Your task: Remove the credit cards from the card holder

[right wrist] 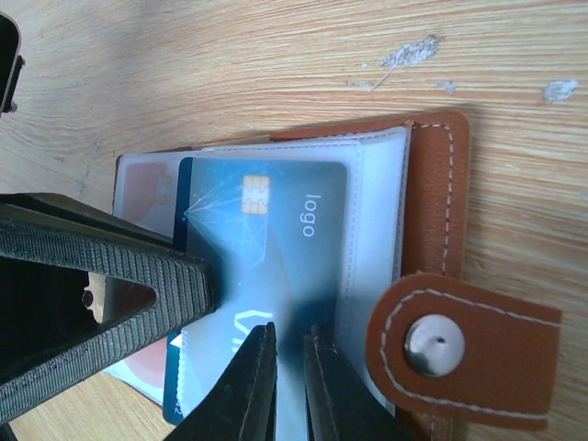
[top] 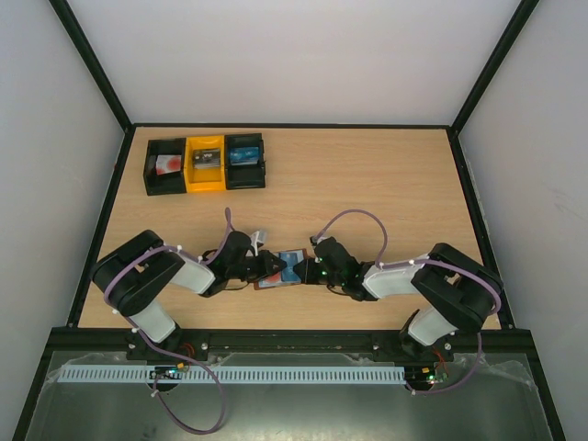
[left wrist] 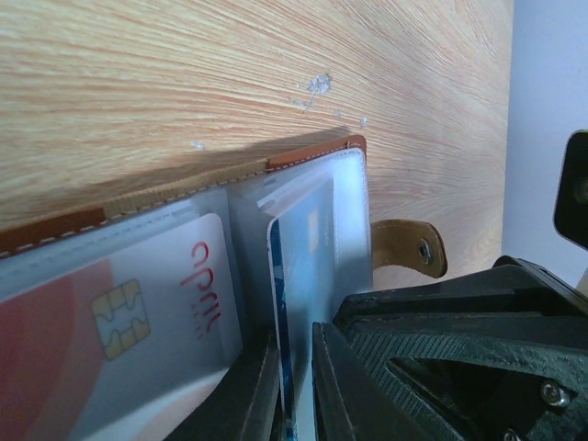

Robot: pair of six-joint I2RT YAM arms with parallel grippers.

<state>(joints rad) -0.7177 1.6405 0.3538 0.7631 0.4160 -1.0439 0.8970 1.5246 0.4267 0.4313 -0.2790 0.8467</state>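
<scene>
- On the wooden table [top: 367,184], near edge, centre: both arms reach inward and meet over one small object.
- Left arm [top: 147,276] and right arm [top: 450,285]: they come in low from opposite sides. My reading is that one braces while the other pulls.
- Bins [top: 205,163]: a row of three (black, yellow, black), well apart at the far left corner and not involved.
- Wallet [right wrist: 432,184]: brown leather, lying open and flat between the two grippers with its clear sleeves facing up. Lying this way, the sleeve mouths are within reach of the fingers.
- Blue card [right wrist: 276,211]: chip side up in a clear sleeve, with one edge toward the left arm's side. It is not out yet.
- Red-and-white card [left wrist: 138,312]: seated in the neighbouring sleeve, with nothing touching it.
- Left gripper [left wrist: 292,347]: jaws set to a thin slot with the blue card's edge running between them. It looks pinched on the card, though sleeve film may be caught too.
- Right gripper [right wrist: 289,335]: jaws nearly together, over the blue card's face, not gripping the sleeve edge.
- Tab [right wrist: 459,340]: unfastened and lying flat off the wallet's edge.
- Snap [right wrist: 432,344]: metal, facing up.
- Judgement: the task is at an early stage, with both cards inside the wallet.
</scene>
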